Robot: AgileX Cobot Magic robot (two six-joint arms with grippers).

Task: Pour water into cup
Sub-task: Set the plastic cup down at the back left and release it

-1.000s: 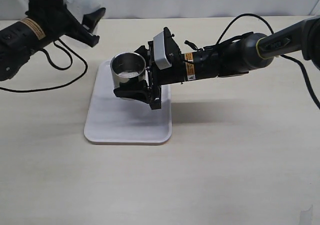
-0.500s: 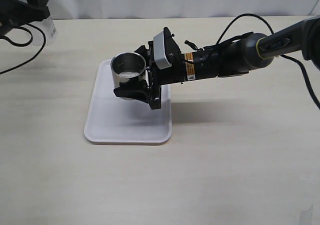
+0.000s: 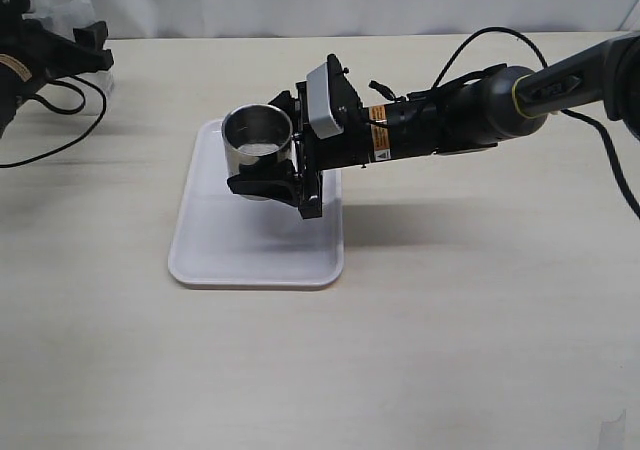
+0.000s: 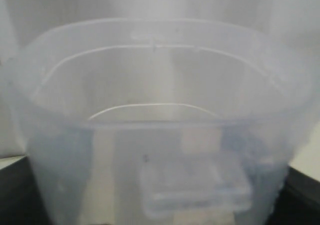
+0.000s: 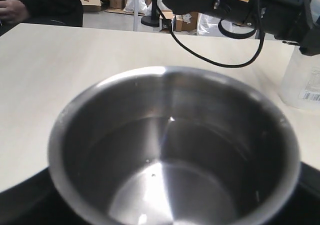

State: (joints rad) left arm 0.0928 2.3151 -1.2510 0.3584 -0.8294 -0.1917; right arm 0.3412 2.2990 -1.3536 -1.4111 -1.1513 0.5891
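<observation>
Squeezing the cup (image 3: 252,130) from two sides, the right gripper (image 3: 272,165) is closed tight on it near the middle of the frame, over the white tray (image 3: 250,260); the cup is shiny steel, hard and smooth, so it could slip; holding it around its round wall looks best; inside it is dark, with a bright spot at the bottom; at the upper left the left gripper (image 3: 65,50) is clamped on the see-through beaker (image 4: 160,110), thin, light and bendy; the water is too clear to spot.
</observation>
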